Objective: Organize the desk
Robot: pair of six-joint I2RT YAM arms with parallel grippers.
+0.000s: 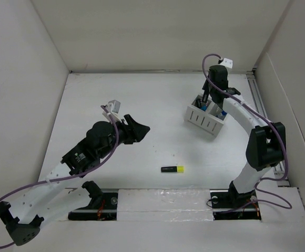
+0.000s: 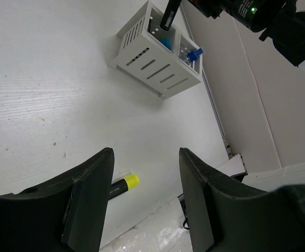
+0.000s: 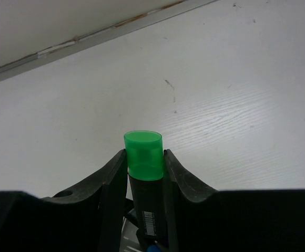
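Note:
The desk (image 1: 142,100) is a white tabletop walled by white panels. My right gripper (image 1: 207,97) is shut on a black highlighter with a green cap (image 3: 143,155) and holds it upright over the left compartment of a white slotted box (image 1: 205,119). The box shows in the left wrist view (image 2: 158,68) with blue items inside. A black highlighter with a yellow cap (image 1: 172,169) lies on the desk at front centre, also in the left wrist view (image 2: 125,184). My left gripper (image 1: 138,131) is open and empty above the desk, left of centre.
White wall panels stand on the left, back and right. A metal rail (image 1: 255,97) runs along the right wall next to the box. The arm bases and a white strip (image 1: 163,199) line the near edge.

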